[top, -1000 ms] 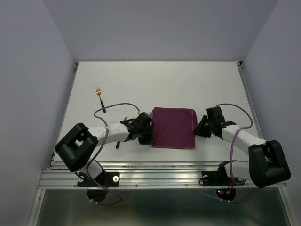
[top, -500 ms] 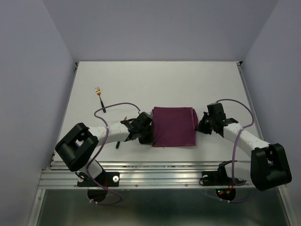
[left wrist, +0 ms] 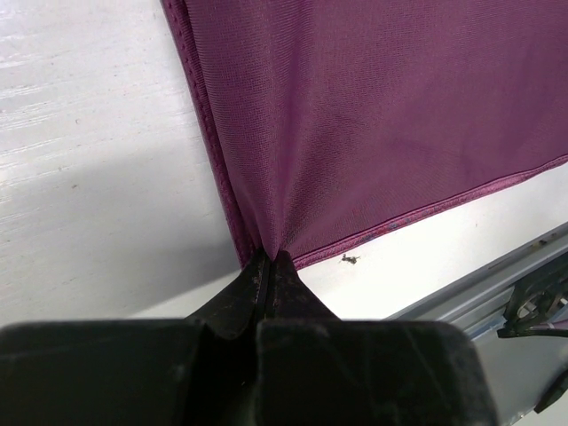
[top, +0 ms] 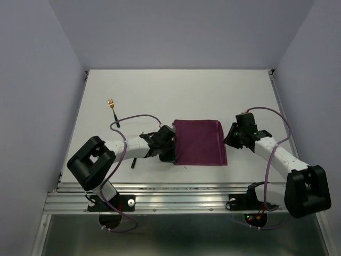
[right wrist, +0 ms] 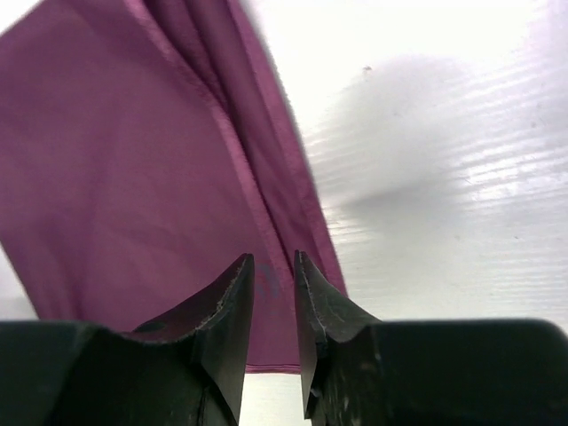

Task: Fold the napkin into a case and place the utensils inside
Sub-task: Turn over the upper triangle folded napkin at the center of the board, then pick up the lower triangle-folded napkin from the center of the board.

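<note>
Left claw [left wrist: 269, 257]: clenched tight on the near-left corner of the napkin [top: 200, 143]. The cloth puckers into little pleats right where my fingers bite it.
Right claw [right wrist: 273, 266]: released, jaws just a narrow slit apart. It's sitting low over the napkin's right edge. I can see purple through the slit, but I honestly can't tell from the wrist cam whether the tips touch the cloth.
Napkin: folded into a plum rectangle, lying flat on the table [top: 213, 90] between my two arms. Its right edge slants outward toward the near side, and the layered hems show along that edge.
Fork [top: 113, 112]: way off on the far left of the table, well apart from the napkin, gold head pointing away from me.
Knife [top: 134, 162]: mostly hidden under my left arm. I only get the black handle end poking out on the near side.
Speck [left wrist: 348, 259]: tiny dark bit on the table, just beside the napkin's near hem.
</note>
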You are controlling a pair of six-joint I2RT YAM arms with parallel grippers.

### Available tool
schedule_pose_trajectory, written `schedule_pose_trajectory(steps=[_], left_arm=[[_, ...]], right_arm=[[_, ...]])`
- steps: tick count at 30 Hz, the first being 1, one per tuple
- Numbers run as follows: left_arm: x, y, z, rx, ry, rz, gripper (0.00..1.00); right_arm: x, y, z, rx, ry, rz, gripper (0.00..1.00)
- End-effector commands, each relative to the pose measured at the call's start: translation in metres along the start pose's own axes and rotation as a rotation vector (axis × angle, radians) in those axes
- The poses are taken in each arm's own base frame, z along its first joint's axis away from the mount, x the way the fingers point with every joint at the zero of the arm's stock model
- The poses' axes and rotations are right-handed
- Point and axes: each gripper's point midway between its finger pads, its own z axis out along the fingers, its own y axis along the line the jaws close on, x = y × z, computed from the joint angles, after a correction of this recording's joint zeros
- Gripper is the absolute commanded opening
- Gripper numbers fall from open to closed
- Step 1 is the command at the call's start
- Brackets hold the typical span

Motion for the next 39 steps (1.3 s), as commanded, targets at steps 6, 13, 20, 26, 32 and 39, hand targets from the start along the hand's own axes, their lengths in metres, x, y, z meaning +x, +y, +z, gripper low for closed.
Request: schedule_pose_trajectory(steps=[6, 13, 20, 26, 32, 39], left_arm=[[-0.007, 0.0, -0.009, -0.029, -0.006, 0.058, 0.13], [-0.036, -0.025, -0.048, -0.011, -0.096, 0.079, 0.62], [-0.077, -0.045, -0.073, -0.014, -0.186, 0.075, 0.59], [-0.091, -0.047, -0.066, -0.031, -0.175, 0.077, 0.57], [-0.095, -0.048, -0.057, -0.038, -0.153, 0.086, 0.56], [-0.094, -0.044, -0.043, -0.055, -0.115, 0.098, 0.55]], right_arm=[[-0.004, -0.016, -0.004, 0.087, -0.013, -0.015, 0.31], [-0.037, 0.004, -0.007, 0.075, -0.056, -0.051, 0.34], [-0.067, 0.032, 0.014, 0.049, -0.026, -0.131, 0.44], [-0.082, 0.047, 0.051, 0.052, 0.021, -0.195, 0.49], [-0.092, 0.047, 0.08, 0.082, 0.045, -0.217, 0.49], [-0.091, 0.058, 0.095, 0.035, 0.065, -0.217, 0.43]])
